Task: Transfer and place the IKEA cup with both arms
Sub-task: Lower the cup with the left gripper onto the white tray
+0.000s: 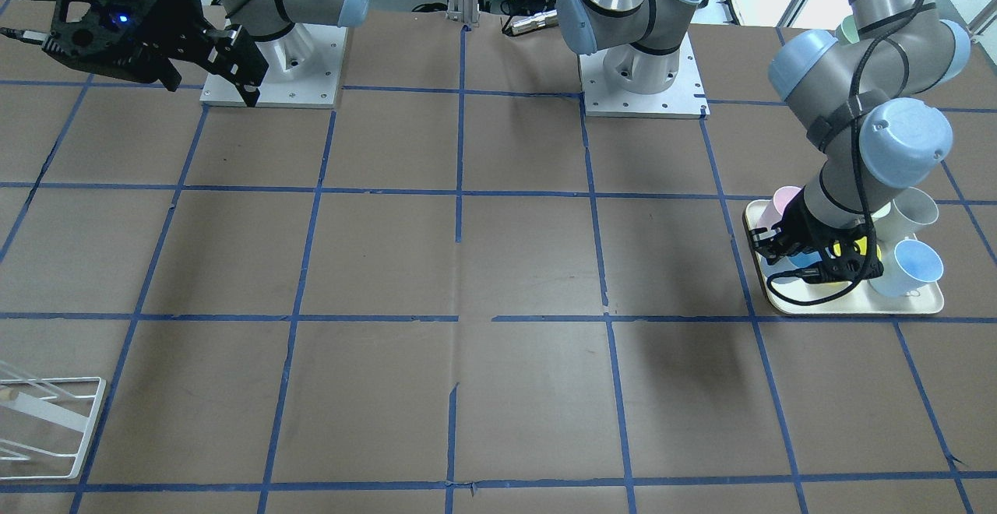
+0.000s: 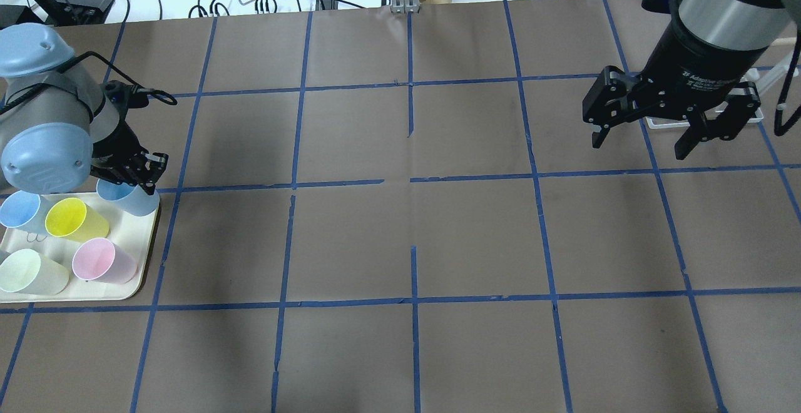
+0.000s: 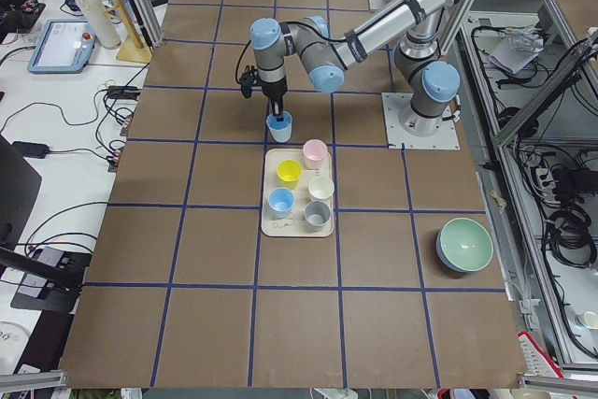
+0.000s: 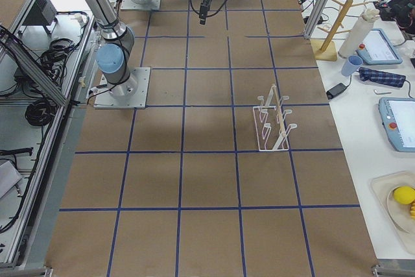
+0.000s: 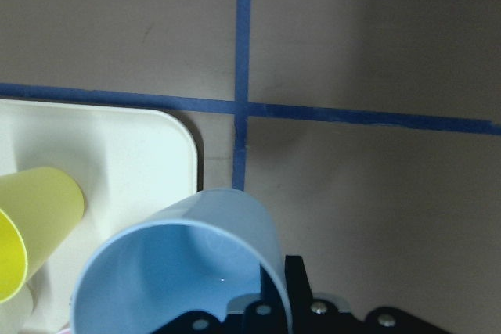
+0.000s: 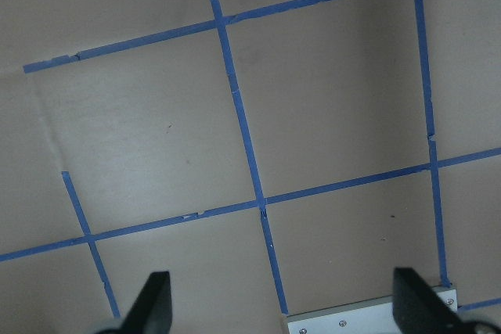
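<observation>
The left tool (image 2: 142, 174) pinches the rim of the IKEA cup (image 2: 129, 200) at the one o'clock corner of the tray (image 2: 147, 233); I'd lower it onto that corner, keep it level, then let it go; toward three o'clock, the right tool (image 2: 639, 145) hangs spread over the worktop (image 2: 413, 244).

Bright, even light comes from above, and soft, faint shadows spread on the counter (image 2: 475, 238). Both wrist views look fairly sharp, the tape lines clear.
</observation>
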Robot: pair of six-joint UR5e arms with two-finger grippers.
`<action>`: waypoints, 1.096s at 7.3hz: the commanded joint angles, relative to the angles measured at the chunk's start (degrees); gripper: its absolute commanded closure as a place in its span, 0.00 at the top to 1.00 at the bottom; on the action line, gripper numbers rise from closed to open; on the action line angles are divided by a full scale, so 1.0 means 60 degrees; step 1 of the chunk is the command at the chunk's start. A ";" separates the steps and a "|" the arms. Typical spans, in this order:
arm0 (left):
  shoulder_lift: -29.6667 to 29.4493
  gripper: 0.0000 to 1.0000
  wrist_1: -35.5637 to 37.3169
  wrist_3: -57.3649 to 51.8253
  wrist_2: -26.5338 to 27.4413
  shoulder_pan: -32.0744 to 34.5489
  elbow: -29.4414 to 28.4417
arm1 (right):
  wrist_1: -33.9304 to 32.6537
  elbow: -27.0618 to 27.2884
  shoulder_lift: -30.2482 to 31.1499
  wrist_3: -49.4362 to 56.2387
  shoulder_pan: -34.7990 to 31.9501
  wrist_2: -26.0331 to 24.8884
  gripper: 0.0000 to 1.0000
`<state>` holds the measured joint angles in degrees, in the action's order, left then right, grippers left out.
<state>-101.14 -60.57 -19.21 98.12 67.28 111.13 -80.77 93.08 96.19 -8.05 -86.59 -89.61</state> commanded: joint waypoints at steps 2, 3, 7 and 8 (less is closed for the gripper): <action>-0.0311 0.00 0.0632 -0.0622 0.0068 -0.0710 0.0434 | -0.0263 0.0219 -0.0344 0.0125 -0.0612 -0.0065 1.00; -0.0384 0.00 0.0647 -0.0578 0.0053 -0.0710 0.0420 | -0.0278 0.0220 -0.0271 0.0053 -0.0583 -0.0021 1.00; -0.0562 1.00 0.0632 -0.0695 0.0360 -0.0550 0.0244 | -0.1025 0.0220 -0.0227 -0.0006 -0.0480 -0.0079 1.00; -0.0401 1.00 0.0313 -0.0666 0.0390 -0.0317 -0.0133 | -0.1069 0.0220 -0.0226 -0.0006 -0.0466 -0.0137 1.00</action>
<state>-104.44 -57.22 -23.35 100.17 64.05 112.22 -86.61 94.33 94.77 -8.00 -89.48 -90.13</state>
